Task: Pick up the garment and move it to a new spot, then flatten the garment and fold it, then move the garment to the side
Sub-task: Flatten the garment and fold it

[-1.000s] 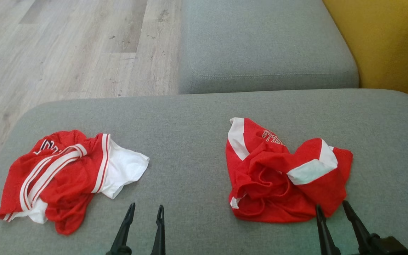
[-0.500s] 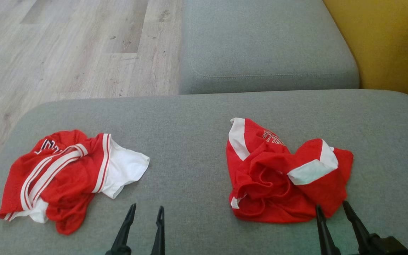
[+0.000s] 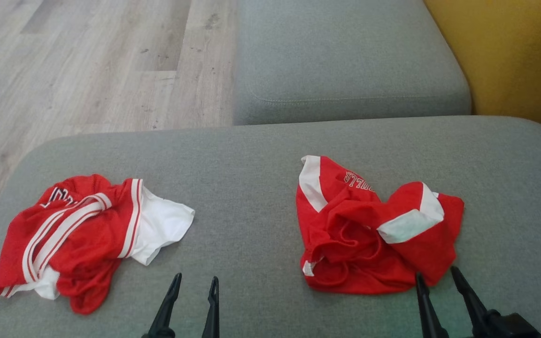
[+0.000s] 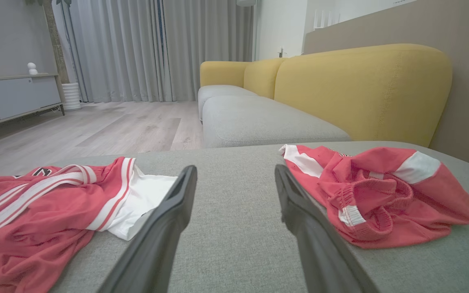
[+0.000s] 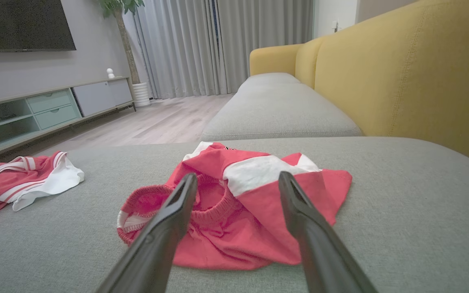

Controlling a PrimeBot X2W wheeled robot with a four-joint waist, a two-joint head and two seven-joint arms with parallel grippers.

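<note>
Two crumpled red garments lie on the grey cushion [image 3: 251,188]. On the right are red shorts with white panels [image 3: 374,230] [image 4: 377,195] [image 5: 238,203], their elastic waistband bunched at the front. On the left lies a red jersey with white stripes and a white part [image 3: 87,230] [image 4: 47,203] [image 5: 23,181]. My left gripper [image 3: 194,284] [image 4: 234,173] is open over bare cushion between the two garments. My right gripper [image 3: 436,275] [image 5: 237,179] is open just at the shorts' near right edge, holding nothing.
A second grey seat cushion [image 3: 345,61] lies beyond, with the yellow sofa back [image 3: 519,61] to the right. Wooden floor [image 3: 87,65] runs to the left. A TV cabinet [image 5: 47,110], a potted plant and curtains stand across the room.
The whole head picture has shifted slightly left and down, so the camera moved. The garments and both grippers hold the same places relative to each other.
</note>
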